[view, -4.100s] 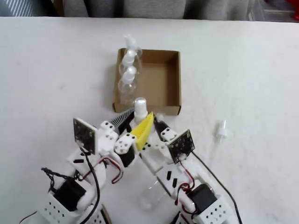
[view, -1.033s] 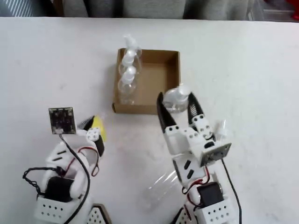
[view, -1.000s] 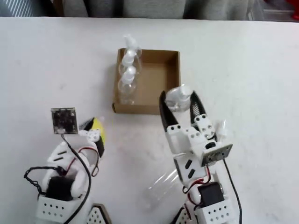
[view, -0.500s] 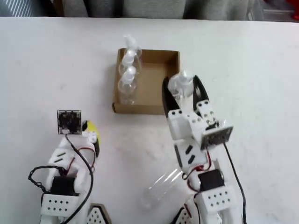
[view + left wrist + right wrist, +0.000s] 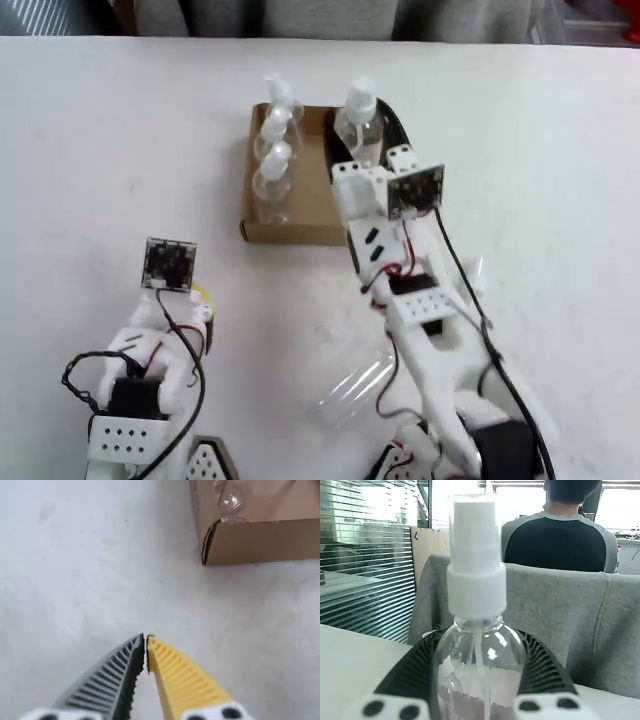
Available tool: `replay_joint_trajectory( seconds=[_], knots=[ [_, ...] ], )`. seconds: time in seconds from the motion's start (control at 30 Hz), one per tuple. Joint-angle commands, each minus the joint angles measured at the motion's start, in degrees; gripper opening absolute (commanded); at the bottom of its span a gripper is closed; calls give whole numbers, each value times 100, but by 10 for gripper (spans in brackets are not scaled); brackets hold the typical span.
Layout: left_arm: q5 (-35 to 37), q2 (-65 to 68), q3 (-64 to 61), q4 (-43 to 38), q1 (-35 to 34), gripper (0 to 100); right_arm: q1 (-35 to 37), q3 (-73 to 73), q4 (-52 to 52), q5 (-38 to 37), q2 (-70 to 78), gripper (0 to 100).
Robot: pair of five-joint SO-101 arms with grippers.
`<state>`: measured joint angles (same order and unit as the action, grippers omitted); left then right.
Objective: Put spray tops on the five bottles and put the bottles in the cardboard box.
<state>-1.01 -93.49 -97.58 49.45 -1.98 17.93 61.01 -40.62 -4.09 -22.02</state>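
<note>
The cardboard box lies open at the table's middle. A row of clear bottles with white spray tops fills its left side. My right gripper is shut on another clear bottle with a white spray top, held upright over the box's far right part. In the right wrist view that bottle stands between the black fingers. My left gripper is shut on nothing, low over the bare table, short of the box's near left corner.
A clear bottle without a top lies on the table near the front, between the arm bases. A loose white spray top lies right of the right arm. The left arm sits folded back at the front left.
The right gripper has carried the capped bottle from the box's near right edge away from me to over its far right part. The left arm has drawn back toward its base.
</note>
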Motion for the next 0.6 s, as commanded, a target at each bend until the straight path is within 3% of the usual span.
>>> replay_joint_trajectory(
  seconds=[0.0, 0.57],
  knots=[
    [-378, -48, 18, 26, -75, 34, -154, -1055, -611, -70, 1323, 17],
    [-404, -48, 18, 0, -75, 34, -541, -4044, -1147, -44, 5059, 17]
  ],
)
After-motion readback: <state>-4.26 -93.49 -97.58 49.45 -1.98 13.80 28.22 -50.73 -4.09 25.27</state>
